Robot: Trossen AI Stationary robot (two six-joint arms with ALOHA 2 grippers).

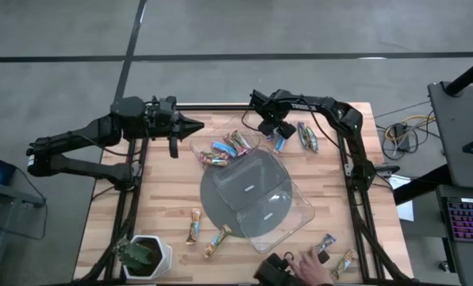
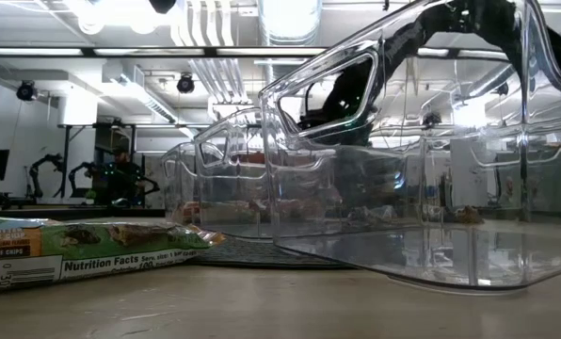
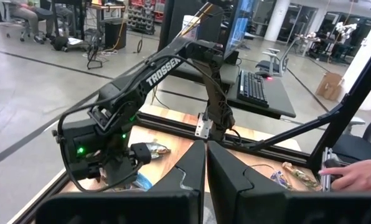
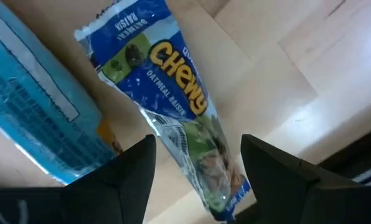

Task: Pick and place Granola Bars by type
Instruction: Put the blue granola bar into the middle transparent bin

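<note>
My right gripper [image 1: 273, 129] [image 4: 198, 143] is open, low over the table's far side. Its fingers stand on either side of a blue granola bar [image 4: 173, 106] [image 1: 280, 144], which lies flat on the wood. A paler blue bar [image 4: 30, 106] lies beside it. Several bars [image 1: 224, 148] rest in the far clear tray [image 1: 197, 147]. Other bars lie on the table: two [image 1: 306, 135] by the right gripper, two [image 1: 194, 225] [image 1: 218, 240] near the plant, and two [image 1: 326, 245] [image 1: 346, 262] at the near right. My left gripper [image 1: 195, 125] [image 3: 205, 152] is shut and hovers at the far left.
A grey disc [image 1: 213, 199] carries clear trays [image 1: 288, 210] at the table's middle. A white-potted plant [image 1: 145, 256] stands at the near left corner. A person's hand [image 1: 312, 266] reaches in at the near edge. In the low view a bar [image 2: 73, 247] lies before the trays [image 2: 403, 188].
</note>
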